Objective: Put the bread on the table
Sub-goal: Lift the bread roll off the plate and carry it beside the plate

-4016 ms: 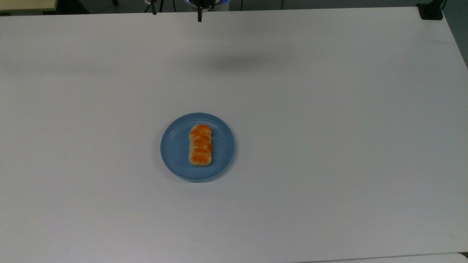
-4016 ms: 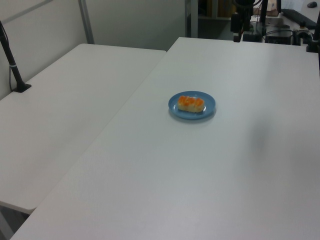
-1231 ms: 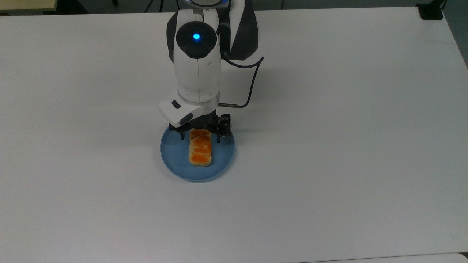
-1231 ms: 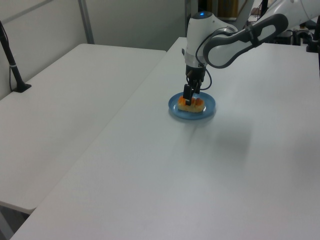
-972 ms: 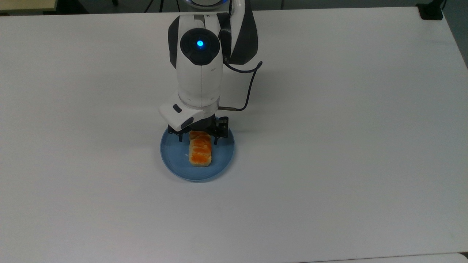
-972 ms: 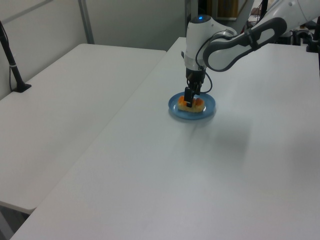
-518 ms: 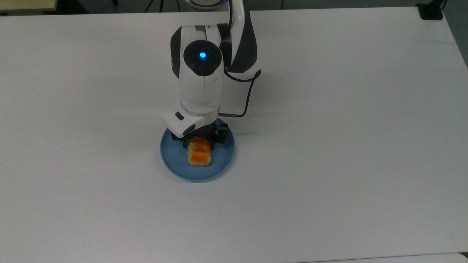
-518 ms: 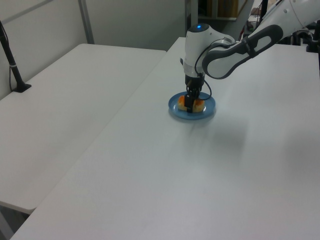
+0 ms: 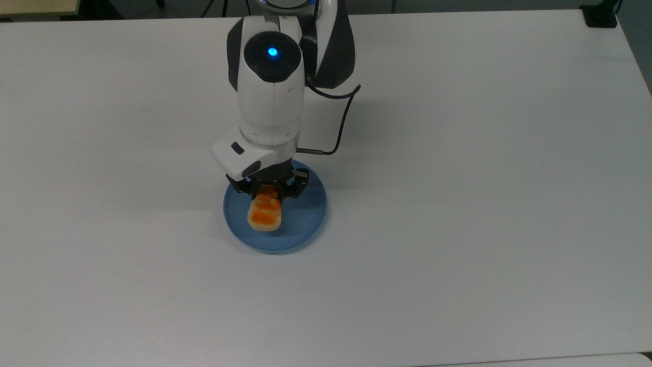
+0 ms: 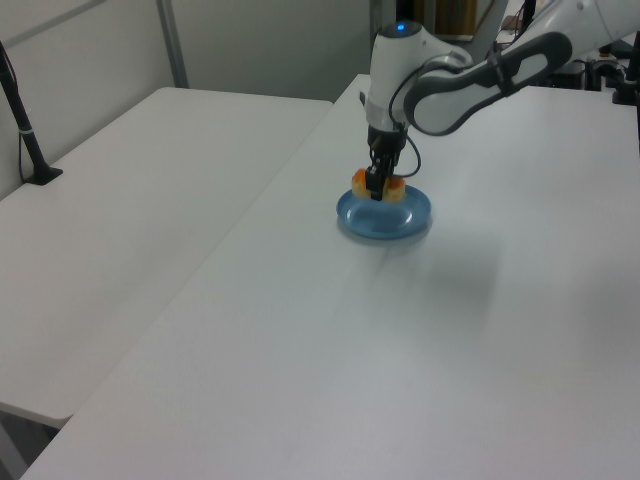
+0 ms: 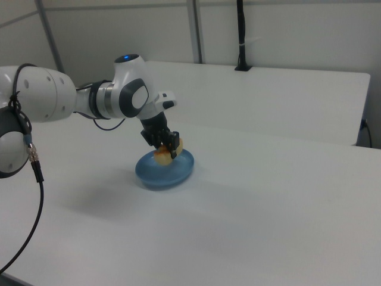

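Bread gripped, lifted off plate.
End effector [image 9: 268, 194] clamps the bread [image 9: 264, 213] at one end, clear above the blue plate [image 9: 305, 218] on the white surface [image 9: 484, 178].

Even, diffuse overhead light falls bright on the large matte white table [image 9: 484, 204], with no glare; the white robot arm [image 9: 272, 97] casts a soft grey shadow toward the top view's right, and focus holds throughout

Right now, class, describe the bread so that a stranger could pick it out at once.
On the white table sits a round blue plate. Just above it, the robot's hand holds the bread: a small oblong loaf, pale-sided with a glossy orange braided top.
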`<move>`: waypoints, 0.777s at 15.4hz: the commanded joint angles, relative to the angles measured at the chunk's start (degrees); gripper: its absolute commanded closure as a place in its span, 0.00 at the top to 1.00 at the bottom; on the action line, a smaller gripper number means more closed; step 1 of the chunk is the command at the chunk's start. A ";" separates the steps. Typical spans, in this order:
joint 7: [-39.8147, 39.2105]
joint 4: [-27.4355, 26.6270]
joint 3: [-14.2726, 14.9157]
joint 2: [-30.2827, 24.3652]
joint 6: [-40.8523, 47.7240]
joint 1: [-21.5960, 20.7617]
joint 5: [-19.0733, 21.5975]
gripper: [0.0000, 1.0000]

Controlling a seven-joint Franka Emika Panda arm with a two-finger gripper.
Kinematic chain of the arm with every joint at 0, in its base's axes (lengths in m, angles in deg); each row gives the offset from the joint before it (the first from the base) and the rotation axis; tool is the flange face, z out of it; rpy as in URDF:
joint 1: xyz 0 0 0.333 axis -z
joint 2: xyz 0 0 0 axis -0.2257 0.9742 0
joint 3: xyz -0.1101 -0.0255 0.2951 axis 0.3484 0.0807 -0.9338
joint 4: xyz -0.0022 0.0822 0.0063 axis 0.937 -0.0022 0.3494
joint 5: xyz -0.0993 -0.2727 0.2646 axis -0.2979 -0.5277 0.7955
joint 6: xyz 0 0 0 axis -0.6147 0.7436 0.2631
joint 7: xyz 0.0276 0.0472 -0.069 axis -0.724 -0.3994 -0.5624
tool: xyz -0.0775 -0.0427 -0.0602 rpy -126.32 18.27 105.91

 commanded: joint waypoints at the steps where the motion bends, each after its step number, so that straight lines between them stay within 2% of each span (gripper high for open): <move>1: -8.03 -0.63 0.62 -1.87 1.91 3.92 -0.74 0.45; 3: -14.80 -0.63 0.53 -1.60 1.56 7.96 -0.91 0.45; 7: -20.62 -0.63 0.53 -0.21 0.25 12.62 -1.09 0.46; 8: -21.50 -0.63 0.62 1.02 -2.98 13.68 -1.79 0.48; 12: -21.07 -0.72 0.62 6.39 -10.83 15.18 -8.72 0.59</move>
